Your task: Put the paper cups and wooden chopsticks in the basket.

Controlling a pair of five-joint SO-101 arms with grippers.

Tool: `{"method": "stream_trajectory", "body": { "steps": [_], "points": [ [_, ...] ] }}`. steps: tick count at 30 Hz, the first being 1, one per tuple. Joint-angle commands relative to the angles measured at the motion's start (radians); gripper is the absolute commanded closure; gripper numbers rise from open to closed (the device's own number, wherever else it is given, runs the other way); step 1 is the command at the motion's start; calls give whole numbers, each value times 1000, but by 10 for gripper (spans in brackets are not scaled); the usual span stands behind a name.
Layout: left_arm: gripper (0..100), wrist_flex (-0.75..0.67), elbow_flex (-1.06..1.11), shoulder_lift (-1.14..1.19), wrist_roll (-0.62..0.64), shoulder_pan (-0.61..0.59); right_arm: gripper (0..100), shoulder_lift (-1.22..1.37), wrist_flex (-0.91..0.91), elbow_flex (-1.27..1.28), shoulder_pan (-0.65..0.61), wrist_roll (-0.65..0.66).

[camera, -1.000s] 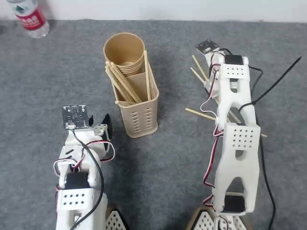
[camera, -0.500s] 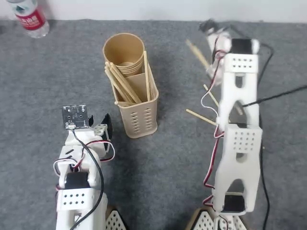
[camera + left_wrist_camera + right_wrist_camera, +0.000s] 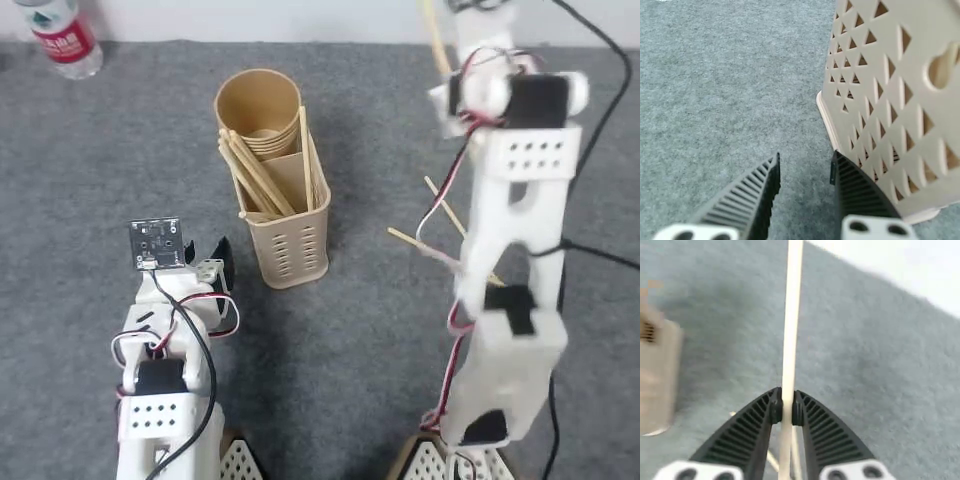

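A beige perforated basket (image 3: 290, 235) stands mid-table with stacked paper cups (image 3: 258, 105) and several wooden chopsticks (image 3: 255, 172) in it. My right gripper (image 3: 785, 412) is shut on one chopstick (image 3: 791, 315), which is held up above the carpet at the far right (image 3: 436, 40). Two more chopsticks (image 3: 413, 242) lie on the carpet beneath the right arm, partly hidden by it. My left gripper (image 3: 802, 172) sits low and open next to the basket wall (image 3: 890, 100), with nothing between its fingers (image 3: 220, 258).
A plastic bottle with a red label (image 3: 60, 35) lies at the far left corner. Grey carpet covers the table, with open floor between the basket and the right arm. The basket shows blurred at the edge of the right wrist view (image 3: 655, 375).
The right arm has risen and swung toward the far edge, lifting one chopstick off the carpet. The left arm has not moved.
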Motion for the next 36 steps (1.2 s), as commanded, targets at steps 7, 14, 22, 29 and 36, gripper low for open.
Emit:
{"method": "stream_trajectory", "body": {
  "steps": [7, 14, 22, 29, 36],
  "points": [
    [827, 0, -12, -11, -14, 2, 992, -616, -93, 559, -334, -29],
    [827, 0, -10, -11, -14, 2, 992, -888, -570, 1030, -421, -91],
    [827, 0, -10, -11, -14, 2, 992, -1104, -1178, 1418, -579, -40],
    [827, 0, -10, -11, -14, 6, 992, -1004, -1435, 1514, -582, -68],
    [827, 0, -10, -11, -15, 6, 992, -802, -1587, 1536, -535, -92]
  ]
}}
